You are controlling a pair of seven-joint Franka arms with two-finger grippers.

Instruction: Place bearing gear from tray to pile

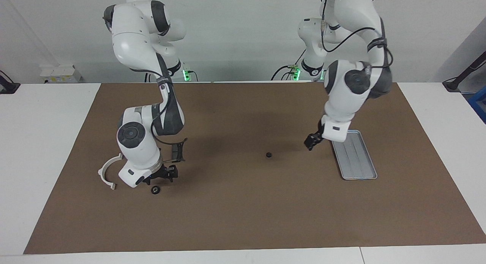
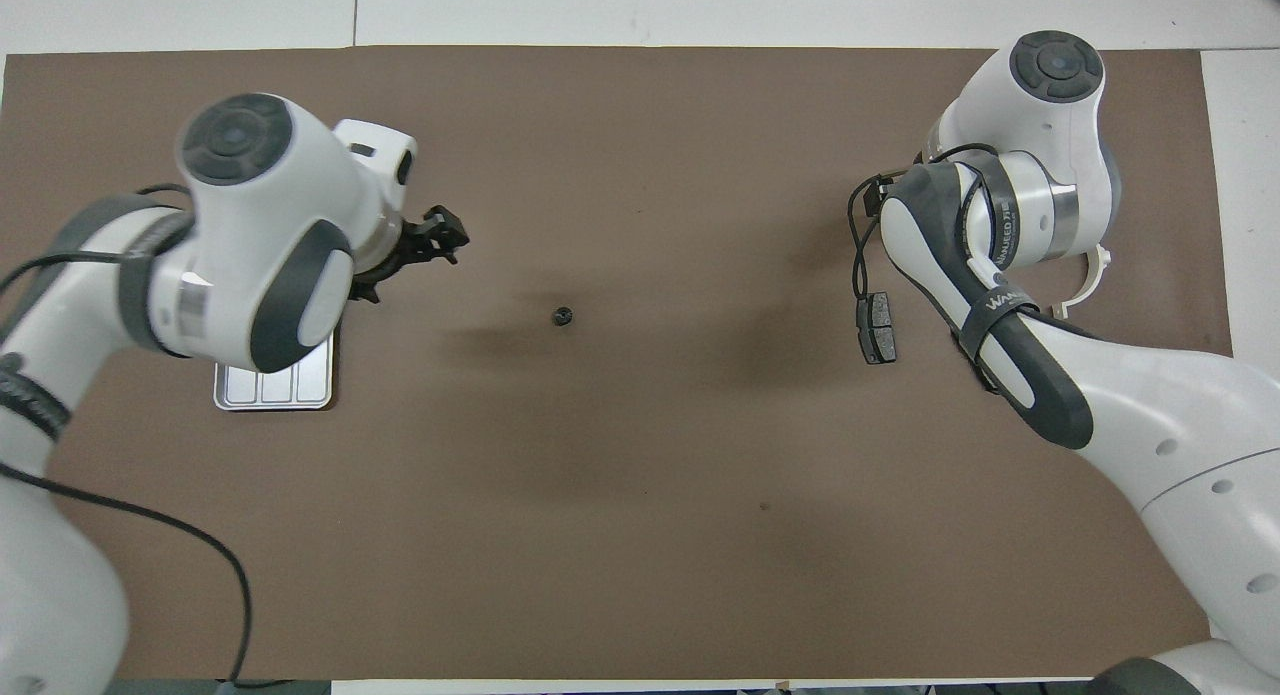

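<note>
Locate the small black round bearing gear [image 1: 268,155] on the brown mat [image 1: 243,218], about midway between the two arms and well apart from both the tray and the pile. The flat silver ridged metal tray [image 1: 357,161] lies toward the left arm's end of the table and shows no part in it. The left gripper [image 1: 312,141] hangs over the mat just beside the tray. From there, the gear lies toward the right arm's end of the table, and the left gripper is the nearer one to it. Treat the gear as having no long axis, since it is round. Which face points up is too small to read. The tray's long axis runs from the robots outward. A second small black ring [image 1: 155,190] lies just beside the low right gripper [image 1: 167,175], farther from the robots than the white plastic half-ring bracket [image 1: 108,173] and the dark grey brake-pad piece [image 1: 178,150]. You cannot tell whether either gripper is wide or narrow, but both are holding nothing.
</note>
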